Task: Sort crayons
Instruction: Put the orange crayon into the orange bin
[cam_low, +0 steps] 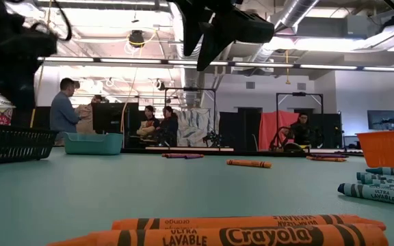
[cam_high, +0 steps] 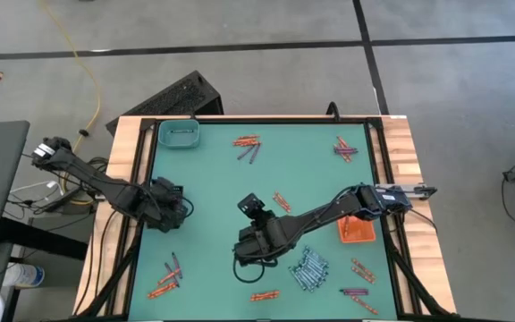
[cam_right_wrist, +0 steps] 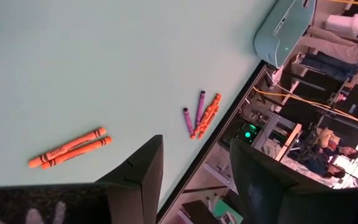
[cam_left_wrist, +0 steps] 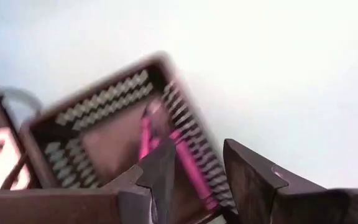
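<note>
left wrist view | purple crayons (cam_left_wrist: 188, 163) lengthwise in black tray (cam_left_wrist: 107, 102) | left pincer (cam_left_wrist: 197, 177) apart | right pincer (cam_right_wrist: 194, 174) apart

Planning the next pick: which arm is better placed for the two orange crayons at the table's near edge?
Probably the right. Its open, empty pincer hangs over the table's middle, though its wrist view shows another pair of orange crayons ahead. The left pincer is over the black tray at the left edge, with purple crayons inside.
</note>
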`<state>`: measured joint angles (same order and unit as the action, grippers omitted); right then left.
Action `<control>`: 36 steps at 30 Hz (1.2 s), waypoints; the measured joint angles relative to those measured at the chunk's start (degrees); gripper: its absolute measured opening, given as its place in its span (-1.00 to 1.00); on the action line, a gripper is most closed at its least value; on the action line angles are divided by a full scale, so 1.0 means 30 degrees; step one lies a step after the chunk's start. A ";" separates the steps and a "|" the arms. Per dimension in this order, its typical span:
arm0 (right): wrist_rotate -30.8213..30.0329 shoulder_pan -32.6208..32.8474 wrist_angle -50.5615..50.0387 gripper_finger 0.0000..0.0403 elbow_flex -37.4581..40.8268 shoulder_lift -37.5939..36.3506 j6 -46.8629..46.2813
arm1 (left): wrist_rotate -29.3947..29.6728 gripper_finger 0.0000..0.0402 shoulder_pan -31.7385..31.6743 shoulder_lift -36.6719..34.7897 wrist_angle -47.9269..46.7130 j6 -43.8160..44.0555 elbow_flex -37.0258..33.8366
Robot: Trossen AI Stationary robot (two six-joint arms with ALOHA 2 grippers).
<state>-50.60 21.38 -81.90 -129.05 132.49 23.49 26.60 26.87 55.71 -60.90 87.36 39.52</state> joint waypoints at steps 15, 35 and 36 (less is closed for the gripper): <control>0.1167 0.0011 -0.2685 -0.06 -0.0066 -0.0051 -0.4122 | 0.4806 -0.37 -0.0044 0.0648 0.5351 -1.2709 0.3348; 0.5467 0.0444 -0.2661 -0.06 -0.0073 -0.0066 -0.7789 | 0.4361 -0.37 0.0910 0.6613 1.0899 -2.1816 0.3334; 0.5486 0.0403 -0.2589 -0.06 -0.0073 -0.0066 -0.7916 | 0.4362 -0.37 0.0917 0.7100 1.1232 -2.2241 0.3334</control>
<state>-34.15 22.59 -89.66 -129.27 132.29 -0.25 39.68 29.63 77.01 -27.20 20.63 49.52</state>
